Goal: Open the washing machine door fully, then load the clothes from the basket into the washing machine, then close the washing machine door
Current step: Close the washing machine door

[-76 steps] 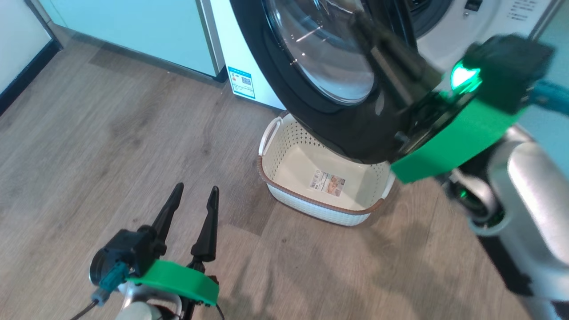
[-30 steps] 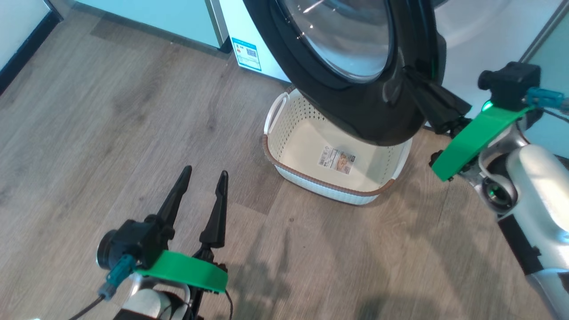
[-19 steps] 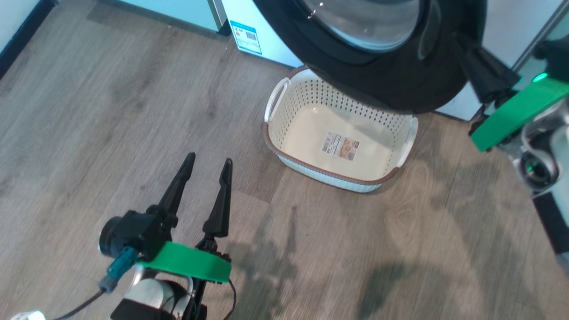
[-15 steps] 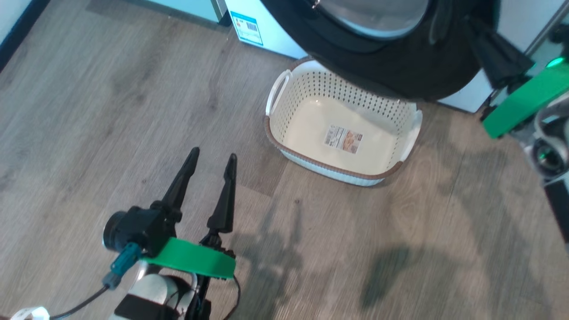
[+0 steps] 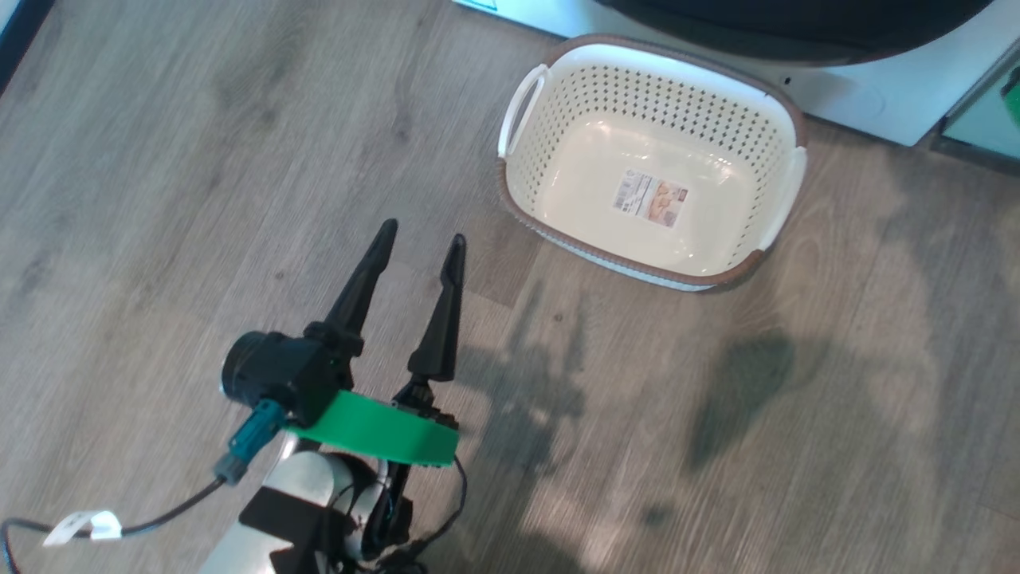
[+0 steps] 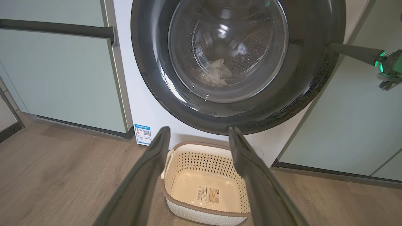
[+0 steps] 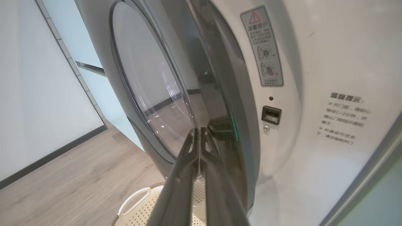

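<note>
Swung almost shut, the washing machine door (image 6: 226, 59) has the clenched right gripper (image 7: 198, 131) at its rim; the left gripper (image 5: 422, 233) hangs released. Closing step: push until latched.

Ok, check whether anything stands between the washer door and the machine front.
Nothing visible does. The washing machine door is slightly ajar from the washing machine; the gap looks bare, and the basket sits lower.

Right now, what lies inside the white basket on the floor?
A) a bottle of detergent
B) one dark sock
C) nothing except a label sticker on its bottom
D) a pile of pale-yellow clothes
C: in the head view the basket shows a bare pale bottom with just the label sticker on it.
</note>
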